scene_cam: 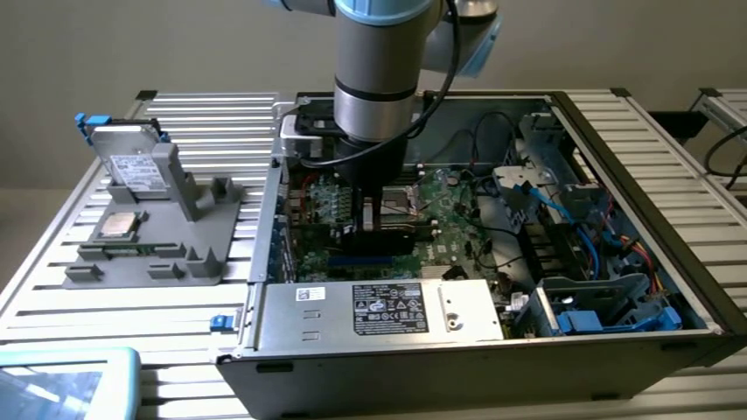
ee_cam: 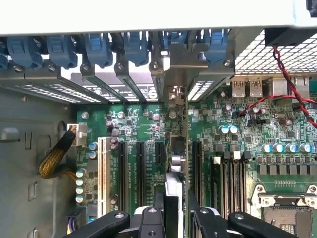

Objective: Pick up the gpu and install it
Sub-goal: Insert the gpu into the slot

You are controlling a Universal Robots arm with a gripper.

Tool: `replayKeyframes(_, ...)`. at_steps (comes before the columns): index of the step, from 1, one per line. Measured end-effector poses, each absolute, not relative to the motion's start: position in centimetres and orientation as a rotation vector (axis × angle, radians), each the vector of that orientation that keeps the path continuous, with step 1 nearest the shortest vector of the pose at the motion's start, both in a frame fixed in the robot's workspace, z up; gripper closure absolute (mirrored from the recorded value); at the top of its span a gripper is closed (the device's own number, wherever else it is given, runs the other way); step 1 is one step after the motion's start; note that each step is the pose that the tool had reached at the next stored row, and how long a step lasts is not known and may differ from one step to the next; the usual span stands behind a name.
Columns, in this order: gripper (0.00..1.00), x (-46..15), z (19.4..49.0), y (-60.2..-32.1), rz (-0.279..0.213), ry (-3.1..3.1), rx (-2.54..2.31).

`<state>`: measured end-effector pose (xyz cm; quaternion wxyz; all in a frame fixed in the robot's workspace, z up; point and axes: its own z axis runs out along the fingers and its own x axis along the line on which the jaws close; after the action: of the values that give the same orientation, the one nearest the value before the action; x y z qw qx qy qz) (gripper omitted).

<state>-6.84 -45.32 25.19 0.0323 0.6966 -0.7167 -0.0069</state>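
Green, black-shrouded gpu card [ee_cam: 175, 166] hangs edge-on, pinched in the black 2-fingered gripper [ee_cam: 176, 215], seemingly to align with a long black motherboard slot [ee_cam: 196, 171] at the rear edge of the grey case [scene_cam: 467, 376].

The arm [scene_cam: 373, 79] is a thick cylinder of brushed silver-grey metal. It is capped above by a pale blue joint cover [scene_cam: 386, 9] and ringed lower down by a narrow dark seam. A black cable [scene_cam: 442, 83] curves loosely along its side to the black wrist block [scene_cam: 371, 162]. The pincer [ee_cam: 174, 208] is matte black. Each of its sides is built from flat link bars [ee_cam: 101, 227] with rounded ends. A bright silver screw head [ee_cam: 119, 214] sits at each pivot, and several of them show across the linkage.
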Motion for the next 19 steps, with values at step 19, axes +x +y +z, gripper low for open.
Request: replayKeyframes(19, 0.73, -6.86, 24.83, -45.22, -0.019, -2.209, 2.145)
